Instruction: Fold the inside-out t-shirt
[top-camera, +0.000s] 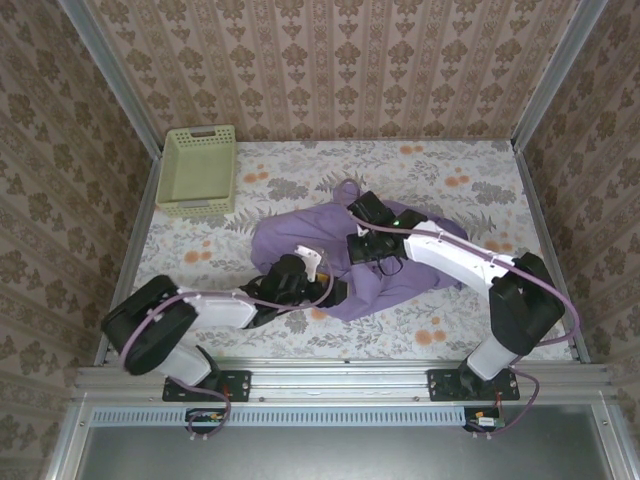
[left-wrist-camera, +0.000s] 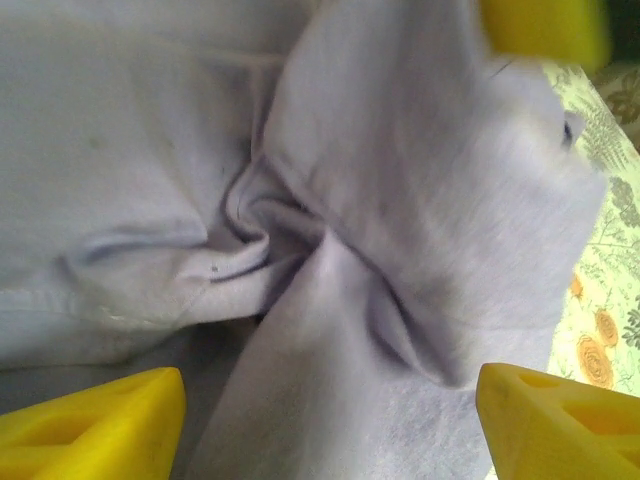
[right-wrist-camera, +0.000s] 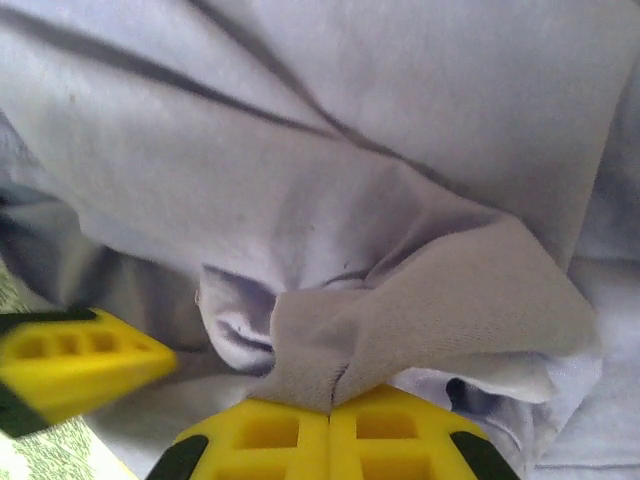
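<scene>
In the right wrist view, the right gripper (right-wrist-camera: 330, 405) has its yellow fingers (right-wrist-camera: 400, 440) pressed together on a bunched fold of the t-shirt (right-wrist-camera: 330, 180). In the left wrist view, the left gripper (left-wrist-camera: 330, 380) is spread wide, with one yellow finger (left-wrist-camera: 95, 425) on each side of the twisted cloth and nothing pinched between them. From above, both grippers sit on the crumpled purple shirt, close to each other. The shirt lies in a heap in the middle of the flowered table (top-camera: 450, 190). A pale green basket (top-camera: 197, 170) stands apart at the far left corner.
</scene>
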